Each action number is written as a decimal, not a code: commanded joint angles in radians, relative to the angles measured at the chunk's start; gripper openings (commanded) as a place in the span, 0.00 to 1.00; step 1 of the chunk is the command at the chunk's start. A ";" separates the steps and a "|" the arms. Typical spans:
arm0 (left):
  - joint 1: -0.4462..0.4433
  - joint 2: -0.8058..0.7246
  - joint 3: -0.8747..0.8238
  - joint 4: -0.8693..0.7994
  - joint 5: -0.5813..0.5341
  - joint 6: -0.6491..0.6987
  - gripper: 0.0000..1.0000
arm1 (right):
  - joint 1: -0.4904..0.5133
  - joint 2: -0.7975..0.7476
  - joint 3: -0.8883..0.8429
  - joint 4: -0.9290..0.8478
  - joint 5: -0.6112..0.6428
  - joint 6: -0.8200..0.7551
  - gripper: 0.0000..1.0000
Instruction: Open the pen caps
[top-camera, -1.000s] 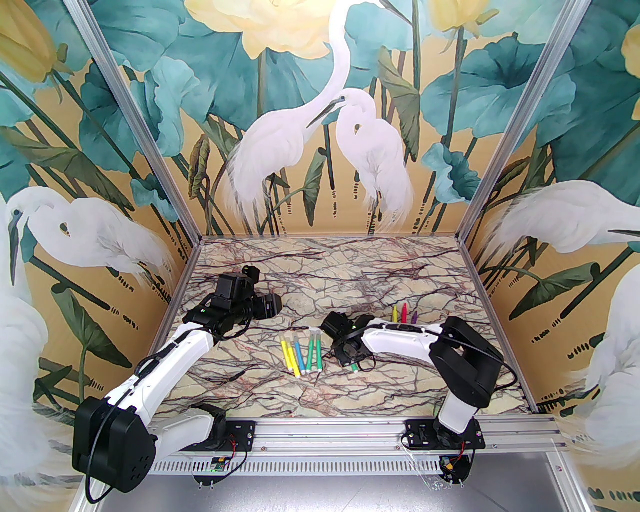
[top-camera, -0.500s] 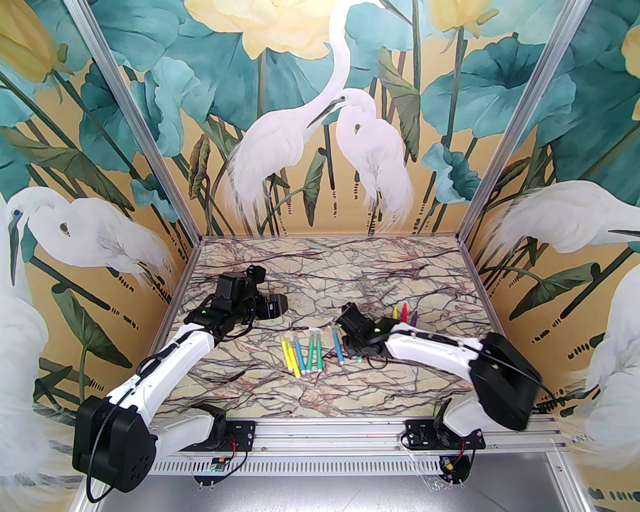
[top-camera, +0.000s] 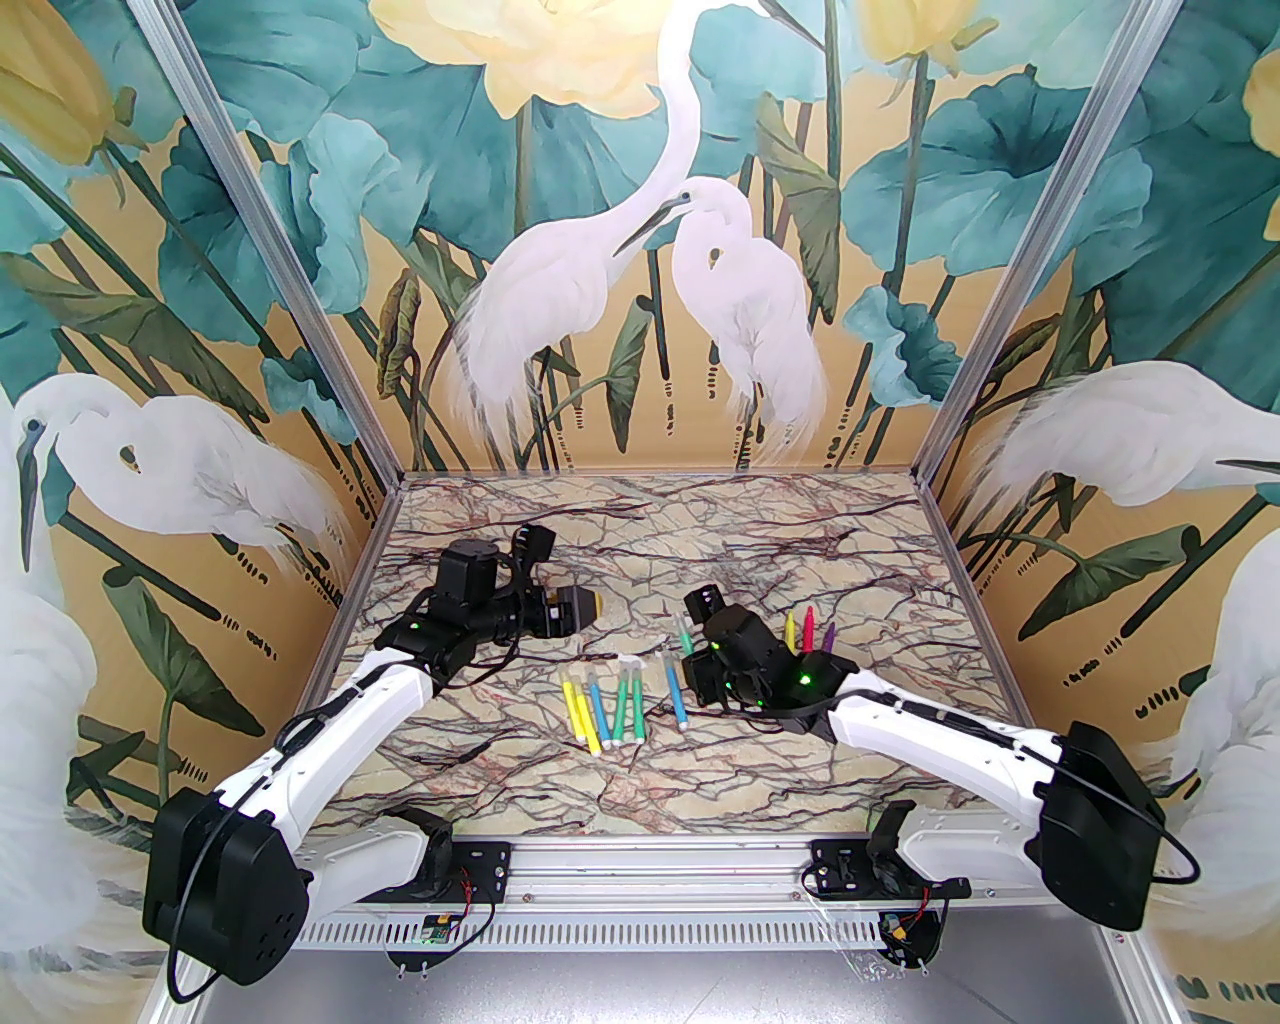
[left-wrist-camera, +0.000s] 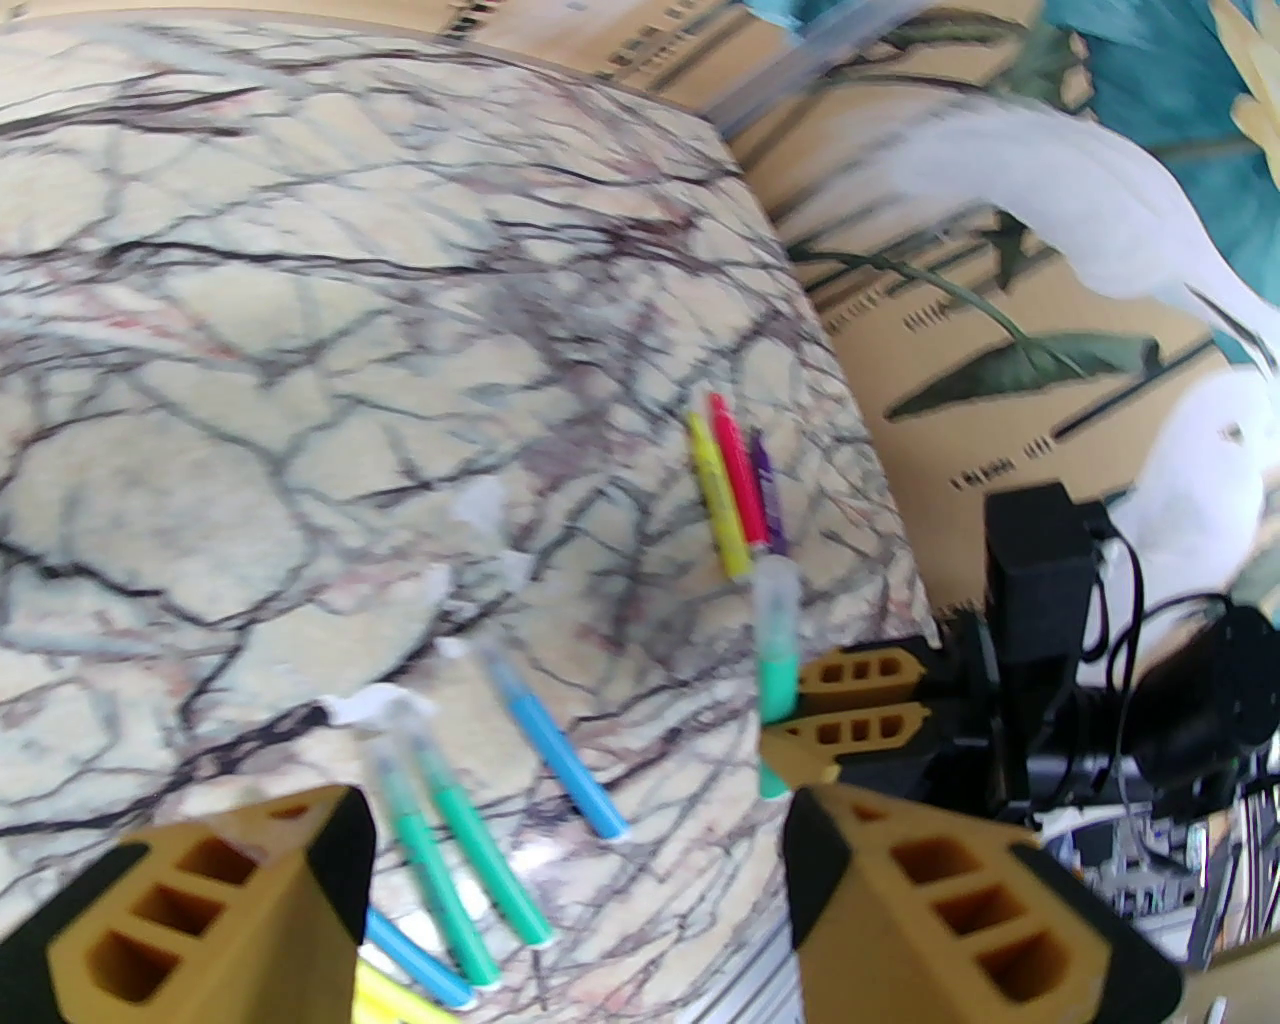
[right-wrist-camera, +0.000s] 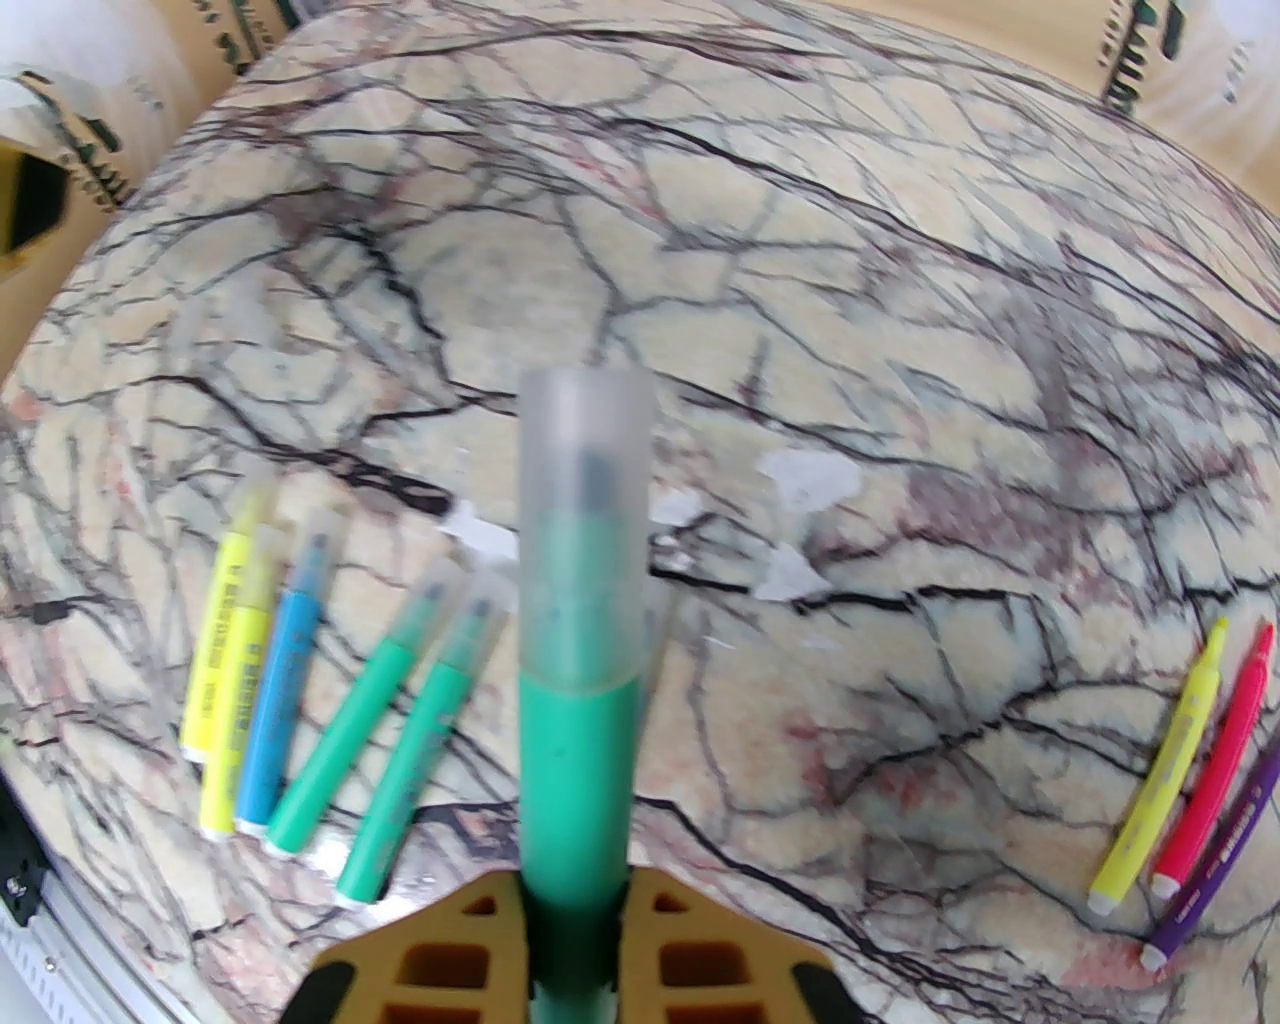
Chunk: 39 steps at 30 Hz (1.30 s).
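Right pincer (right-wrist-camera: 572, 925): clamping the green pen (right-wrist-camera: 578, 760) low on its body, the clear cap (right-wrist-camera: 585, 520) sitting on the tip and pointing away from the fingers. Left pincer (left-wrist-camera: 570, 850): hanging wide apart above the table (top-camera: 760, 540), holding nothing. Six capped pens (top-camera: 605, 710) lying between the arms. Three uncapped pens (top-camera: 808, 630) lying just right of the right pincer.
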 joint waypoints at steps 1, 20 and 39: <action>-0.031 0.028 0.014 0.042 0.063 -0.005 0.71 | -0.003 -0.034 -0.017 0.057 -0.057 -0.037 0.07; -0.095 0.105 0.020 0.254 0.210 -0.158 0.67 | -0.003 -0.083 -0.004 0.115 -0.179 -0.104 0.08; -0.170 0.198 0.091 0.251 0.214 -0.150 0.55 | -0.001 -0.082 0.010 0.123 -0.203 -0.118 0.08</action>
